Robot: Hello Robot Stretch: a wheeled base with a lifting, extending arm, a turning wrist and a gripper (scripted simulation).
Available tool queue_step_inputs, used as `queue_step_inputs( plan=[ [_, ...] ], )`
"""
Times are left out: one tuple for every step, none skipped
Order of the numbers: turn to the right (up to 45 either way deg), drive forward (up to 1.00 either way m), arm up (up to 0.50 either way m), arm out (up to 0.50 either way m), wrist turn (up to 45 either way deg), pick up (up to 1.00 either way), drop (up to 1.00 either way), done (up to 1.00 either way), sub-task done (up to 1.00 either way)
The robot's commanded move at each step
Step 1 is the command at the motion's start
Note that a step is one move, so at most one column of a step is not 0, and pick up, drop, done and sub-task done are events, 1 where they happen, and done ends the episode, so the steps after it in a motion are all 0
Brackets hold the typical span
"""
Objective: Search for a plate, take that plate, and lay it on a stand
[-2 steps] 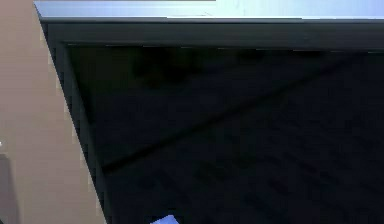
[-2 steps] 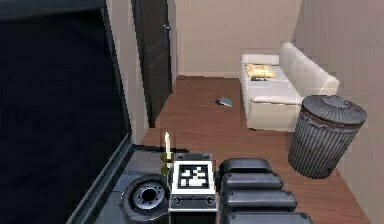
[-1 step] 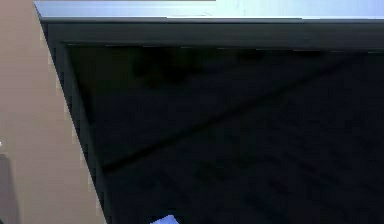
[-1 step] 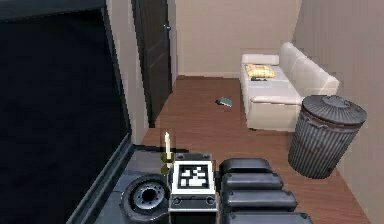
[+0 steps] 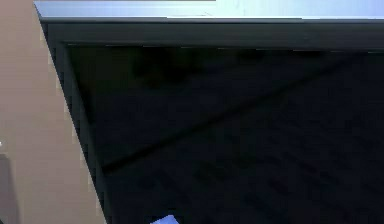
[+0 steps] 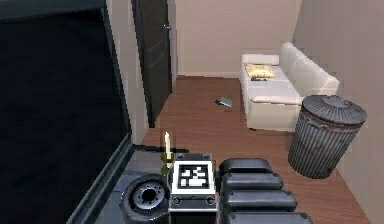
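My arm lies along the arm side view's bottom edge as dark stacked segments (image 6: 255, 185) with a white marked square (image 6: 193, 180) at its end. Left of that square is the gripper (image 6: 150, 196), a dark round body low against a big black panel (image 6: 55, 110). Its far end is hard to make out, so I cannot tell whether it holds anything. A thin yellow candle-like stick (image 6: 167, 147) stands upright just above the gripper. In the forward view a wide black surface (image 5: 230, 130) with a grey frame lies close ahead.
A beige wall (image 5: 30, 120) is at the forward view's left. In the arm side view there is a dark door (image 6: 152, 50), a white sofa (image 6: 290, 85) with a yellow cushion (image 6: 262, 70), a dark ribbed bin (image 6: 325, 135), and a small object (image 6: 226, 101) on wooden floor (image 6: 205, 120).
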Motion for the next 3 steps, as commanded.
queue_step_inputs(
  plan=[
    [0.0,0.00,0.00,0.08,0.0,0.00,0.00,0.00,0.00],
    [0.0,0.00,0.00,0.00,39.0,0.00,0.00,0.00,0.00],
    [0.0,0.00,0.00,0.00,39.0,0.00,0.00,0.00,0.00]
  ],
)
